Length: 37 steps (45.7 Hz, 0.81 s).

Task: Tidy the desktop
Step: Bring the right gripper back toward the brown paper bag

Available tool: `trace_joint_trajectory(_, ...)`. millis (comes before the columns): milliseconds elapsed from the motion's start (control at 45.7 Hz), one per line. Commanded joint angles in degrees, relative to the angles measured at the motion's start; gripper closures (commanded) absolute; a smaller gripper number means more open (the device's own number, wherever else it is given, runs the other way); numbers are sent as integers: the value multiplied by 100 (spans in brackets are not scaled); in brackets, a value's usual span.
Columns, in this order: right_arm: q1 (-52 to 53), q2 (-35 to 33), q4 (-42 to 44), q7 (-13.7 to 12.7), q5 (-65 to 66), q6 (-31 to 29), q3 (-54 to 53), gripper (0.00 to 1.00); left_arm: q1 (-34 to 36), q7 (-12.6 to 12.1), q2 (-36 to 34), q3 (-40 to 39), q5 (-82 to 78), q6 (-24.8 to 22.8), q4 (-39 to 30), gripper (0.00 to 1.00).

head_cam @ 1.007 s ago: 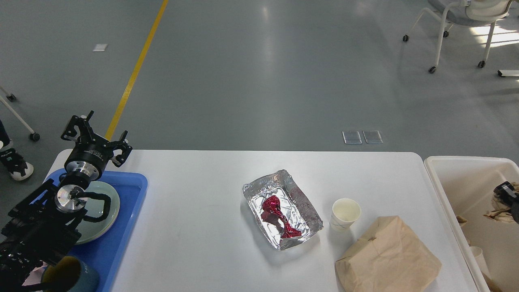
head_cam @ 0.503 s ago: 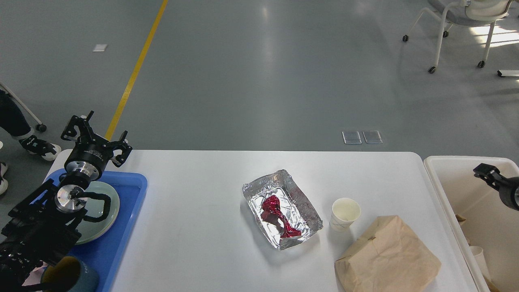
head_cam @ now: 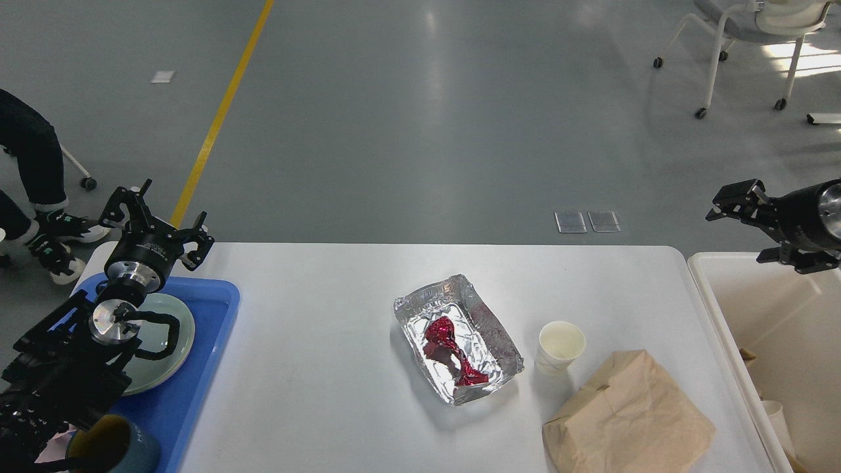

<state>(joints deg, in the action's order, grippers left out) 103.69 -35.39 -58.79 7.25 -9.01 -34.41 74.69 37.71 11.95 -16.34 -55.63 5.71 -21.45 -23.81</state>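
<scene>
The white desktop (head_cam: pixel 315 381) holds a crumpled foil tray (head_cam: pixel 489 325) with a red wrapper (head_cam: pixel 450 348) lying in it. To its right stand a white paper cup (head_cam: pixel 560 347) and a brown paper bag (head_cam: pixel 627 414). My left gripper (head_cam: pixel 161 220) hovers open and empty over the table's far left corner, above the blue tray. My right gripper (head_cam: pixel 752 226) is open and empty, raised above the far edge of the cream bin (head_cam: pixel 719 309).
A blue tray (head_cam: pixel 204 381) at the left carries a pale green plate (head_cam: pixel 172 328) and a dark mug (head_cam: pixel 115 447). The bin holds paper scraps and a cup (head_cam: pixel 776 414). A person's legs (head_cam: pixel 33 164) stand by the table's left end. A chair (head_cam: pixel 755 26) is far right.
My right gripper has risen out of the bin, up and leftwards, and now shows its spread fingers. The left arm has not moved. The person's legs have moved further into view at the left.
</scene>
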Motion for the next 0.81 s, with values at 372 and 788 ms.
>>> trace_joint_trajectory(372, 2191, 1104, -1838, -4, 4, -1648, 880, 0, 0, 0, -1, 0, 0, 0, 0, 3)
trace_joint_trajectory(788, -252, 1473, -1548, -13, 48, -347, 239, 0, 0, 0, -1, 0, 0, 0, 0, 3)
